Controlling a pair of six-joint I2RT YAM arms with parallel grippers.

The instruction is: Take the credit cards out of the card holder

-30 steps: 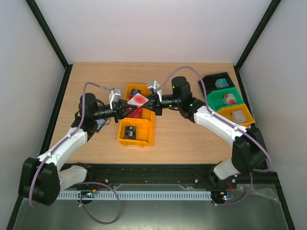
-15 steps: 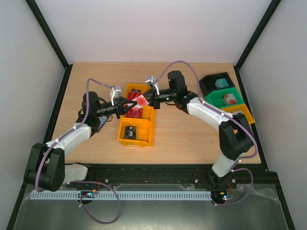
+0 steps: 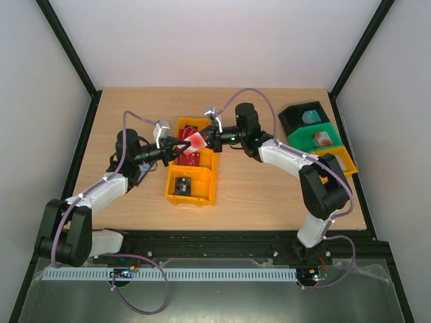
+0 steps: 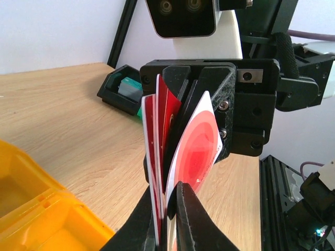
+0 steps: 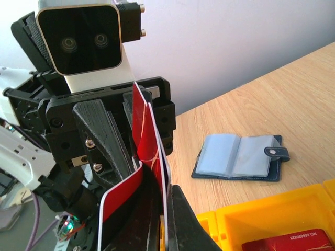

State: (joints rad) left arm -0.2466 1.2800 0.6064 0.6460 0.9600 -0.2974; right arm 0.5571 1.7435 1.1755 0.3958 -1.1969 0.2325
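Above the bin (image 3: 209, 186), left hand (image 4: 168, 201) and right hand (image 5: 165, 204) both pinch the cards (image 4: 194, 144); one must release to separate them.

1. White shells, black joints on left arm (image 3: 101, 192) and right arm (image 3: 286, 156).
2. A purple cable (image 3: 252, 91) loops along each arm.
3. Black angular left hand (image 4: 168, 209) and right hand (image 5: 163, 214), with silver screws.
4. Each wrist camera (image 5: 78, 39): pale housing, dark face, 2 lenses.

over the yellow bin (image 3: 168, 190): blocked, left gripper (image 3: 182, 145) and right gripper (image 3: 204, 140) pinch red cards (image 3: 196, 139) nose to nose
right of bin: bare table (image 3: 262, 188), wide open
left of bin: tight, left arm (image 3: 101, 192) above card holder (image 5: 241, 159)
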